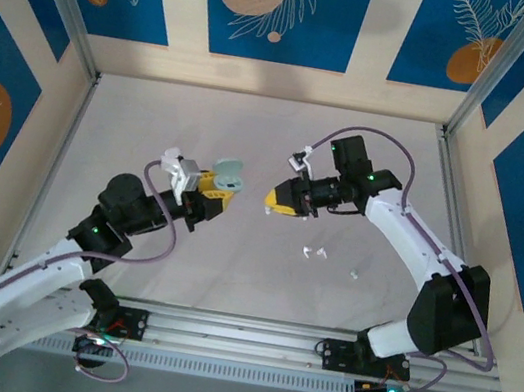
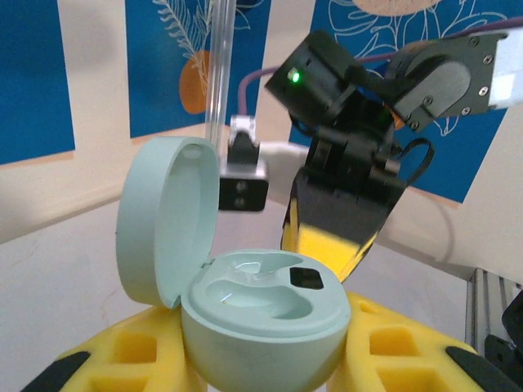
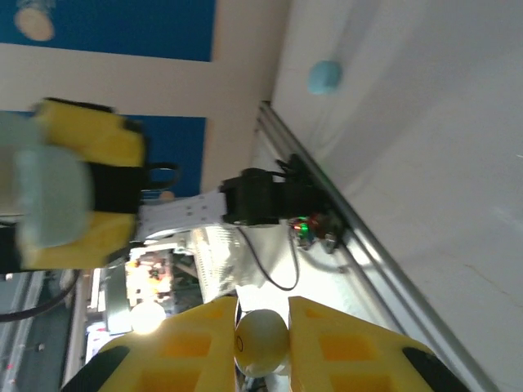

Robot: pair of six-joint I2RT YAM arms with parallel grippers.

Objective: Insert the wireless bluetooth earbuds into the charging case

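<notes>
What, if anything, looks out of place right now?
Only stray earbuds lying loose on the table near the right gripper, which holds another earbud. The charging case, open in the left gripper, looks upright and undamaged.

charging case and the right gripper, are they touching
Apart. The top external view shows a gap between the charging case in the left gripper and the right gripper holding an earbud.

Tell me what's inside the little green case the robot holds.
The open charging case shows pale moulded hollows and one small dark patch. The hollows look empty, but the near rim covers their deepest parts.
</notes>
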